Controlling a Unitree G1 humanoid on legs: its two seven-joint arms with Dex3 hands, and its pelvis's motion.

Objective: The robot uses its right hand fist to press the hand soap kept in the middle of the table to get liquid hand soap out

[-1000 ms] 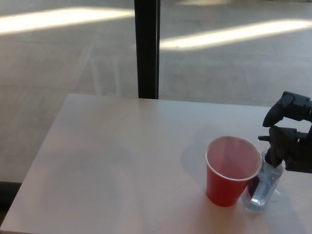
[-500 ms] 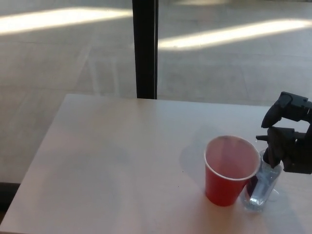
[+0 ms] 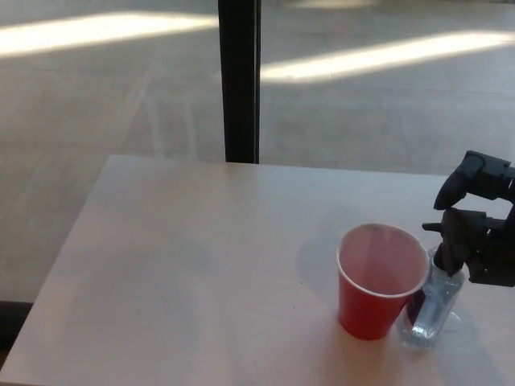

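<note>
A clear hand soap bottle [image 3: 430, 313] stands at the right of the light table [image 3: 201, 265], right beside a red cup [image 3: 378, 281]. My right hand [image 3: 476, 233] comes in from the right edge, black, fingers curled into a fist over the bottle's pump top. The pump head is hidden under the hand. The nozzle tip points toward the cup's rim. My left hand does not show.
The red cup is upright and its inside looks empty. A black pillar [image 3: 239, 80] rises behind the table's far edge, with grey floor beyond. The table's right edge is cut off by the picture.
The view shifted very slightly; my right hand stays on the pump and the bottle and cup have not visibly moved.
</note>
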